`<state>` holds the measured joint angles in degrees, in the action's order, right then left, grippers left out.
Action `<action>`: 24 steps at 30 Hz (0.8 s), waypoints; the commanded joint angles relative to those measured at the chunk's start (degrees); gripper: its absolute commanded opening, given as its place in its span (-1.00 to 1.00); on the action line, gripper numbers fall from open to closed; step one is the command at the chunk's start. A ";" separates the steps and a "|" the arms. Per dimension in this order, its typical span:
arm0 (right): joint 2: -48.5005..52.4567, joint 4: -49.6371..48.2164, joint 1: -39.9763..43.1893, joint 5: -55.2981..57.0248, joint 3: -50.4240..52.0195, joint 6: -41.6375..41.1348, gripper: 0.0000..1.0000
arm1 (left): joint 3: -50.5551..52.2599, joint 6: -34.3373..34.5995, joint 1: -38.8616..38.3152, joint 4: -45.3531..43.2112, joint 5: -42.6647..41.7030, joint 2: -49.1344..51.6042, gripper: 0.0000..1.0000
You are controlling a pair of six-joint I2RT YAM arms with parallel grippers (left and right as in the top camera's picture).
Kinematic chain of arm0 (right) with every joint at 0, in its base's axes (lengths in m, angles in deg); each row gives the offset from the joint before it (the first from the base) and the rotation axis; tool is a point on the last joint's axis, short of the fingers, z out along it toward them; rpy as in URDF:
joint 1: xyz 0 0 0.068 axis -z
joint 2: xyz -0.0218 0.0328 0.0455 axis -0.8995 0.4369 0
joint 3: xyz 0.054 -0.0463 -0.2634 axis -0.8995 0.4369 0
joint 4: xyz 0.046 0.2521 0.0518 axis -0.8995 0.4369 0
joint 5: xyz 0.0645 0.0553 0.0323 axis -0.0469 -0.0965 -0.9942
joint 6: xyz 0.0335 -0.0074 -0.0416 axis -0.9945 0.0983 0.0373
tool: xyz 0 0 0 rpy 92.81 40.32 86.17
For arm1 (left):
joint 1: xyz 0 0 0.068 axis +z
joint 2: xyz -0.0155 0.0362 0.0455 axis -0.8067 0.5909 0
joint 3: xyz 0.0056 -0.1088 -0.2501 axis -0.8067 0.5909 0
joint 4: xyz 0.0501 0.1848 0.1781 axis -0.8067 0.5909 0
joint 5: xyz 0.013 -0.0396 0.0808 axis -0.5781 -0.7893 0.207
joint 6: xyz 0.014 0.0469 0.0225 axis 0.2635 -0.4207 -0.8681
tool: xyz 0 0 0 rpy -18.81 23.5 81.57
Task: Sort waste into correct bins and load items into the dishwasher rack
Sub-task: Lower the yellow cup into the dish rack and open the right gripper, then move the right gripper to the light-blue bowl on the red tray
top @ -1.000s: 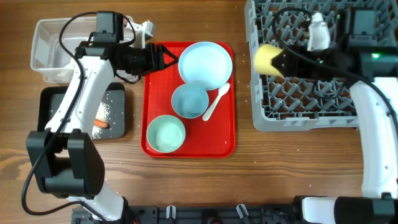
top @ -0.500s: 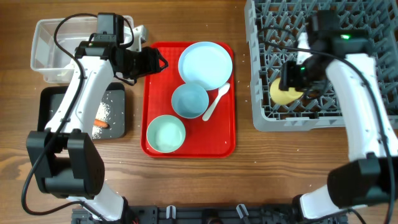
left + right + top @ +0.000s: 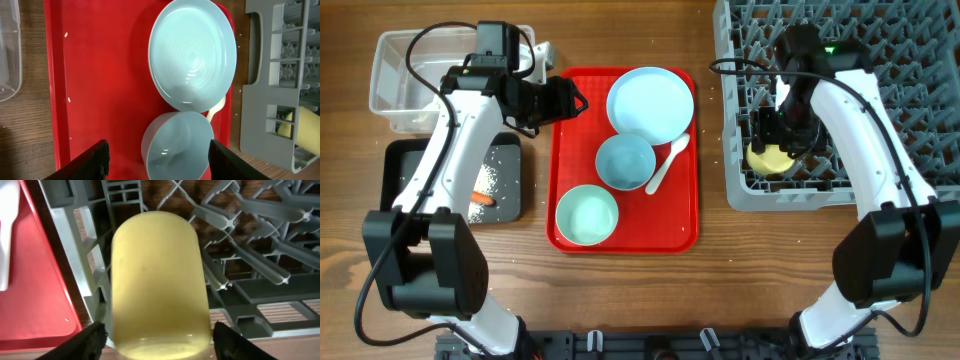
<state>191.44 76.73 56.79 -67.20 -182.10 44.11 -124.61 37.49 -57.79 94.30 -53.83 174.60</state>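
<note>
the small yellow cup [image 3: 157, 280] sits in the dishwasher rack [image 3: 920, 120], at its seven o'clock corner, our right gripper [image 3: 159, 336] spread just clear of its sides. we judge it light, stiff and slick, best pinched mid-wall; our left gripper [image 3: 157, 157] gapes empty over the red tray [image 3: 100, 75]

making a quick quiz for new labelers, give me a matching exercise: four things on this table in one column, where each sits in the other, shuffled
Things:
1. small yellow cup
2. orange carrot
3. white plastic spoon
4. pale green-white bowl

Places:
a. in the black tray
b. on the red tray, by its edge nearest the dishwasher rack
c. in the dishwasher rack
d. on the red tray, at the corner nearest the black tray

Pairs: 1-c, 2-a, 3-b, 4-d
</note>
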 commanded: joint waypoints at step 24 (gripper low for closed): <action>-3.34 -13.51 -11.87 -14.08 -9.20 2.01 0.61 | 0.24 -10.01 -14.23 9.25 19.47 2.69 0.39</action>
<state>189.45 64.46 46.05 -80.20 -190.47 47.37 -124.67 29.89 -70.47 102.95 -42.62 174.90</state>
